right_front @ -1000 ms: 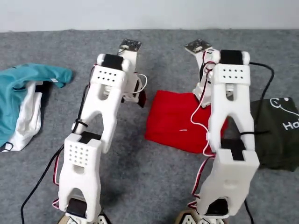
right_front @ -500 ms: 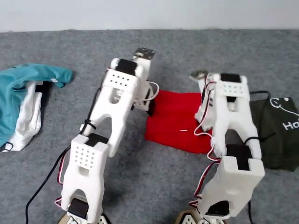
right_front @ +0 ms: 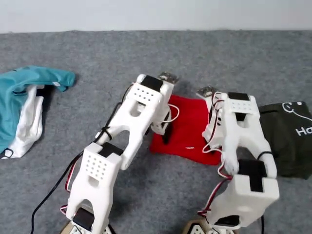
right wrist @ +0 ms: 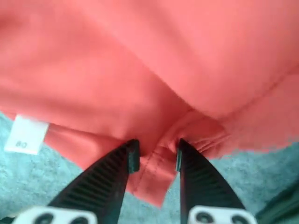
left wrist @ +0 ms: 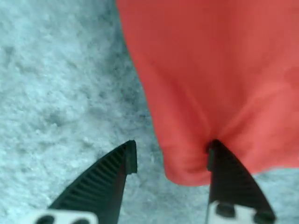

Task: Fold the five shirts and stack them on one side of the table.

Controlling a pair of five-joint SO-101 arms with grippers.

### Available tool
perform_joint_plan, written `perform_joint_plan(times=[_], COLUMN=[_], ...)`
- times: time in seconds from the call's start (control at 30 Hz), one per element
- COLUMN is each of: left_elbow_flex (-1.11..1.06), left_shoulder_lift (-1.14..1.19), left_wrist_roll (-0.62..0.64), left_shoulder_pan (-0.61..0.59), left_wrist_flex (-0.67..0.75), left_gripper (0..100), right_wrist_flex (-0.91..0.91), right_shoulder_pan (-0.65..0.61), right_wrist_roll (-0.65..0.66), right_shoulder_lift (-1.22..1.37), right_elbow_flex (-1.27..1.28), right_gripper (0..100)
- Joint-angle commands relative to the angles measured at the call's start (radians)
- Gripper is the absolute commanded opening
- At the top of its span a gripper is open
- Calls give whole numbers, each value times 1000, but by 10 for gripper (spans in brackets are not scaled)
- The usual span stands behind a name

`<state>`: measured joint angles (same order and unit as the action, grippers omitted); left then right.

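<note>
OP: Grey carpet-like surface, pale wall strip along the back, both arms bent over the middle. So where does the red shirt lie relative to each tool?

Reply: It's folded in the centre, right between the two arms. The left tool is down at the shirt's edge on the left arm's side. Its jaws are spread wide and straddle that edge, with one finger on the red cloth and the other over bare grey just beside it. Nothing is clamped in it. The right tool is on the opposite part of the shirt. Its jaws are drawn close together with a bunched fold of red hem loose between them, so that one has no hold of the shirt yet.

OP: Any labels or writing you can make out?

Reply: A small white tag sticks out of the red shirt near the right tool, and the print on it reads "80". The dark green shirt at the surface's right edge, on the far side of the right arm, has white print on top, partly cut off by the frame.

OP: And the other shirts?

Reply: A teal shirt is heaped over a white shirt at the left edge. Both are crumpled and well apart from the red one and both tools.
</note>
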<state>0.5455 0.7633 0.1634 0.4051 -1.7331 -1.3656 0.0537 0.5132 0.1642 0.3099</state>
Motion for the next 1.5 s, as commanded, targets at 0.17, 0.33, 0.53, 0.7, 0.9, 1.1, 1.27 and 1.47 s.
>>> perform_joint_plan(times=[0.17,0.33,0.53,0.7,0.9,1.1,1.27,1.47], left_elbow_flex=[62,232,305,312,308,306,305,237], left_shoulder_lift=[-9,-9,-9,-25,-112,-147,-147,-153], left_wrist_roll=[-6,-35,-40,-72,-72,-72,-72,-72], left_shoulder_pan=[-38,-21,6,-14,-54,-55,-57,-57], left_wrist_flex=[-11,-21,-21,-21,-21,-21,-21,-21], left_gripper=[251,253,254,254,254,254,252,252], right_wrist_flex=[-21,24,193,329,346,334,289,283], right_shoulder_pan=[10,13,47,42,44,-8,-81,-79], right_wrist_roll=[-8,-18,-114,-198,-212,-206,-95,-91], right_shoulder_lift=[-268,-311,-196,-35,166,321,334,325], right_elbow_flex=[18,25,21,-9,-149,-198,-218,-226], right_gripper=[137,137,213,263,264,240,45,9])
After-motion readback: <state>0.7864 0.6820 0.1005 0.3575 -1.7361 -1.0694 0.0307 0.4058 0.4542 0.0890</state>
